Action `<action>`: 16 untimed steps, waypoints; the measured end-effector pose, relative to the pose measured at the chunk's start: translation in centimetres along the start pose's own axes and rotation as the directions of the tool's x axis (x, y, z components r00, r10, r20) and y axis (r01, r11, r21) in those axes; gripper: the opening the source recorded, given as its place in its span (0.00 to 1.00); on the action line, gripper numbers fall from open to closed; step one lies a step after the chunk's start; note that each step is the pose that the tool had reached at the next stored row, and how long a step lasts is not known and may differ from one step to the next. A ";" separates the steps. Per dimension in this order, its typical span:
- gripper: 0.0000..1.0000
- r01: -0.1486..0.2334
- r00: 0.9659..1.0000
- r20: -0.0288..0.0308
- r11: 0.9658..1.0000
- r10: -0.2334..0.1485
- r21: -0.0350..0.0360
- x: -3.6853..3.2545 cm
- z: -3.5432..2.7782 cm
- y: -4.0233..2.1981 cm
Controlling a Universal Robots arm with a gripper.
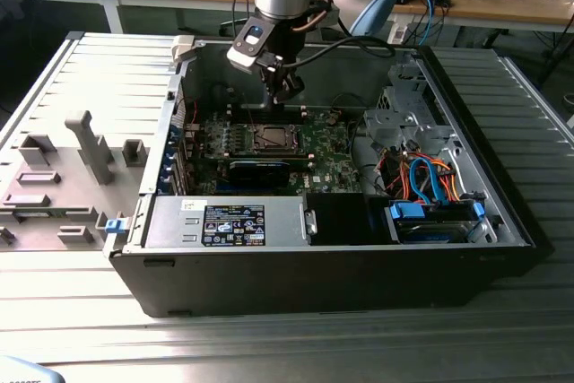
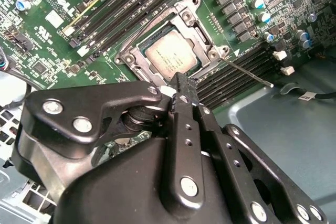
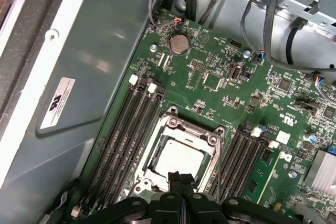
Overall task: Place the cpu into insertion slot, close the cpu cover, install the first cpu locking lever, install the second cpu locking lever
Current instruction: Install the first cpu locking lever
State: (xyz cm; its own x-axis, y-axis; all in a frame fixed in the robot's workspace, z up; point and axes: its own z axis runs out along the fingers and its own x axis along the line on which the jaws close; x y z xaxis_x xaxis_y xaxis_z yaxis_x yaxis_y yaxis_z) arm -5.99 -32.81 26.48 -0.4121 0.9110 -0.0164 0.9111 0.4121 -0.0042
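The cpu (image 2: pixel 170 56) (image 3: pixel 176 158), a dull silver square, lies flat in the socket on the green motherboard (image 3: pixel 210 61). The silvery cpu cover (image 2: pixel 203 36) (image 3: pixel 191 129) lies down around it as a frame. A thin metal locking lever (image 2: pixel 249 73) sticks out sideways from one corner of the socket, over the memory slots. My gripper (image 2: pixel 184 86) (image 3: pixel 180 178) (image 1: pixel 283 96) hangs just above the socket's edge, its two black fingers pressed together with nothing between them. In the exterior view the socket (image 1: pixel 269 138) lies right below the gripper inside the open computer case.
Black memory slots (image 3: pixel 123 129) flank the socket on both sides. The case wall (image 3: pixel 79 77) rises close beside them. A black card (image 1: pixel 258 170), a drive cage (image 1: pixel 404 114) with orange and blue cables, and a power supply (image 1: pixel 233 221) crowd the case. A grey fixture tray (image 1: pixel 63 177) sits outside, at the exterior view's left.
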 end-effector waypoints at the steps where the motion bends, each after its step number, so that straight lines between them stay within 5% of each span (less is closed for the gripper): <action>1: 0.11 0.001 1.000 0.000 1.000 -0.001 0.000 0.00 0.00 0.00; 16: 0.11 0.036 0.999 0.000 0.999 -0.036 -0.001 0.00 0.00 0.00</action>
State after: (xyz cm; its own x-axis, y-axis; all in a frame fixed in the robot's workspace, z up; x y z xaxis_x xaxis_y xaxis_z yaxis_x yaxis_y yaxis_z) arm -5.99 -32.81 26.48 -0.4447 0.8955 -0.0164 0.8957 0.4447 -0.0042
